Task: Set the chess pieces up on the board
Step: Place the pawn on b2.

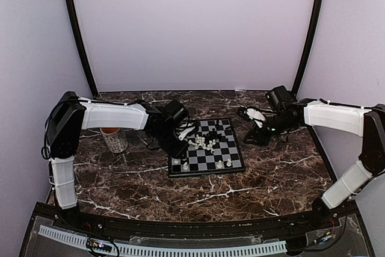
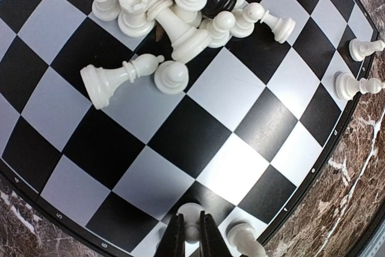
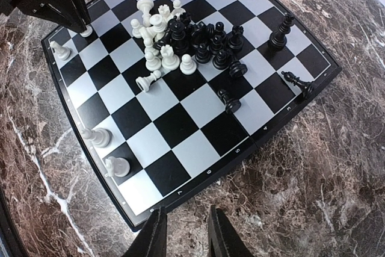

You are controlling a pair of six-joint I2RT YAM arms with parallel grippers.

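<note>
The dark marble tabletop (image 1: 120,185) carries the board (image 3: 198,142), which lies flat at its middle between the two arms. A mug (image 1: 114,139) stands off to the board's left.

Judged from how things lie, the set-up is barely begun. Most of the chess pieces sit in one heap (image 3: 180,40) around the middle of the board, white on one side and black on the other. Many lean on each other or lie flat, and a fallen white piece (image 2: 114,79) rests at the heap's edge.

Along the white side's edge row only four small white pieces are out. A pair of white pieces (image 3: 99,136) stands toward one corner, and a lone neighbour (image 2: 243,233) stands near the other. Just beside that neighbour is what looks like a white pawn (image 2: 191,212), and the left pincer (image 2: 192,226) is clamped together on its head. Whether its base touches the square cannot be told.

On the far side, an upright black piece (image 3: 278,31) stands apart from the heap. Two more black strays (image 3: 228,102) lie tipped nearby, not clearly on home squares.

The right pincer (image 3: 187,215) hangs over the tabletop just beside the board's edge, fingers apart and holding nothing.

Nearly all of both colours appears left to sort and stand.
</note>
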